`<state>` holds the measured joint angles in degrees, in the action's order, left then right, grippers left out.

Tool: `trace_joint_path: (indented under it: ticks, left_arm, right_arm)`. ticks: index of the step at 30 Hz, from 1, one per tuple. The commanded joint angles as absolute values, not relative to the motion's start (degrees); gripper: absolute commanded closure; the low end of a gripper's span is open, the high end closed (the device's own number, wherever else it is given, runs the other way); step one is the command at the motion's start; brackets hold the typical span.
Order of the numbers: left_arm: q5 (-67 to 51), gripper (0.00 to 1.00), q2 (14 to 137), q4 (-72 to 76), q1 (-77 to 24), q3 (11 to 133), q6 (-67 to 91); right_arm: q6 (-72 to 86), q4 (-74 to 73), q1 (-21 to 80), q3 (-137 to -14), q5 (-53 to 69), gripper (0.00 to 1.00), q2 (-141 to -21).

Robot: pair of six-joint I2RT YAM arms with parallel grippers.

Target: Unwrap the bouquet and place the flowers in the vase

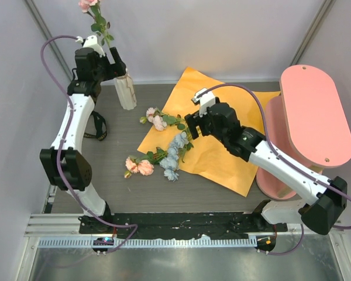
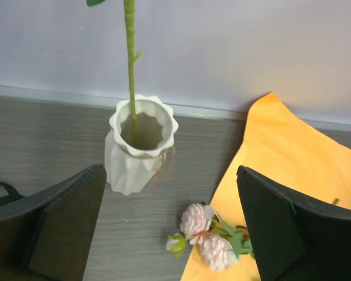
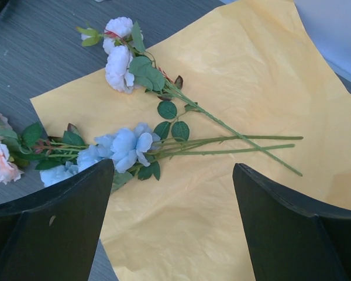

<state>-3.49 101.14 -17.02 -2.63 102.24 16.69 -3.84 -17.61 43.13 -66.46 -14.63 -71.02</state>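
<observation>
Vase (image 2: 141, 152) upright at back of desk (image 1: 117, 134), one green stem (image 2: 130, 70) standing inside. Left hand (image 2: 169, 193) wide and empty close by it. Right hand (image 3: 171, 175) wide above other flowers (image 3: 128, 146) lying across orange paper (image 3: 234, 70).

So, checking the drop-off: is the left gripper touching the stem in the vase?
Apart. The left wrist view shows the left gripper open wide, with the stem standing in the vase well beyond both fingers, clear of them.

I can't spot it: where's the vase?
Top view: the vase stands far left near the back wall, beside the left hand, with one flower in it.
</observation>
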Motion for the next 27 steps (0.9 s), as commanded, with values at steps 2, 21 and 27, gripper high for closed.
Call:
trace_joint_path:
  ticks: [2, 21, 27]
  left_arm:
    - [-7.64, 0.04, 89.58, -19.07, -2.64, 95.99, 24.33]
    - [-31.65, 0.13, 50.11, -3.33, -17.04, 42.72, 41.84]
    - [-30.59, 0.14, 47.46, -6.24, -18.89, 40.17, 40.96]
  right_arm:
    - [-9.92, -14.24, 37.2, -70.13, -6.72, 0.19, -76.63]
    - [-52.46, -29.96, 25.14, -101.68, 1.58, 0.6, -121.72]
    - [-56.25, -34.19, 25.22, -102.32, 2.82, 0.58, -124.37]
